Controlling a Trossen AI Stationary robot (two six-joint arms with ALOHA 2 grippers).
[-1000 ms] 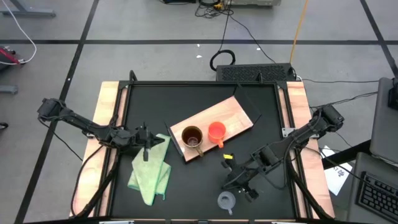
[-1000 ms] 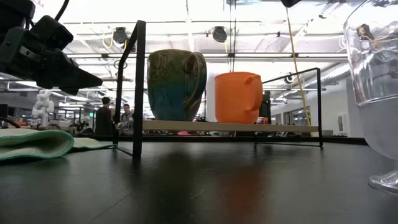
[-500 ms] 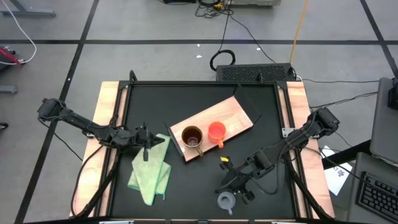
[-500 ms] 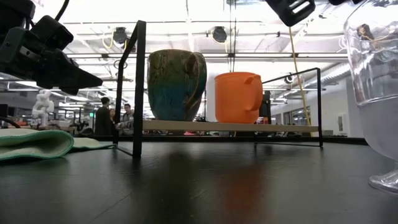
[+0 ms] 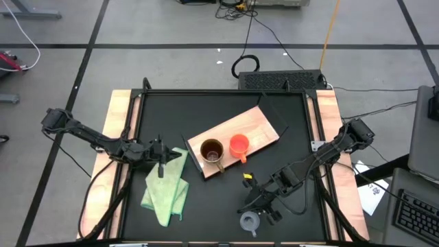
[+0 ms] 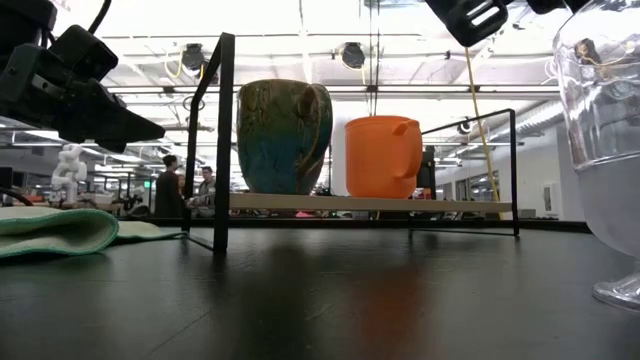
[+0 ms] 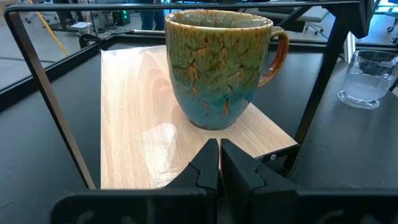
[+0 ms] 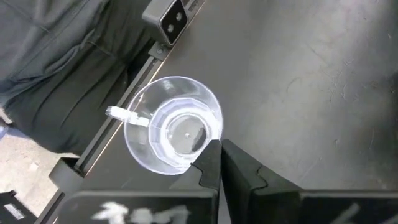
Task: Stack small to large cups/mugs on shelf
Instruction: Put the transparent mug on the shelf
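**Inspector A:** Where do the mugs stand?

**Inspector B:** The brown mug point(image 5: 212, 151) and the orange mug point(image 5: 238, 145) sit side by side on the wooden shelf point(image 5: 257, 127), both upright. The glass cup point(image 5: 249, 221) stands apart on the black table point(image 5: 288, 110), near its front edge.

**Inspector A:** And the right gripper point(image 5: 255, 204)?

**Inspector B:** It hangs just above the glass cup. Its fingers point(image 8: 211, 163) are pressed together, holding nothing.

**Inspector A:** The left gripper point(image 5: 163, 152)?

**Inspector B:** It waits beside the green cloth point(image 5: 167, 187), pointed at the brown mug. Its fingers point(image 7: 207, 163) are also closed and empty.
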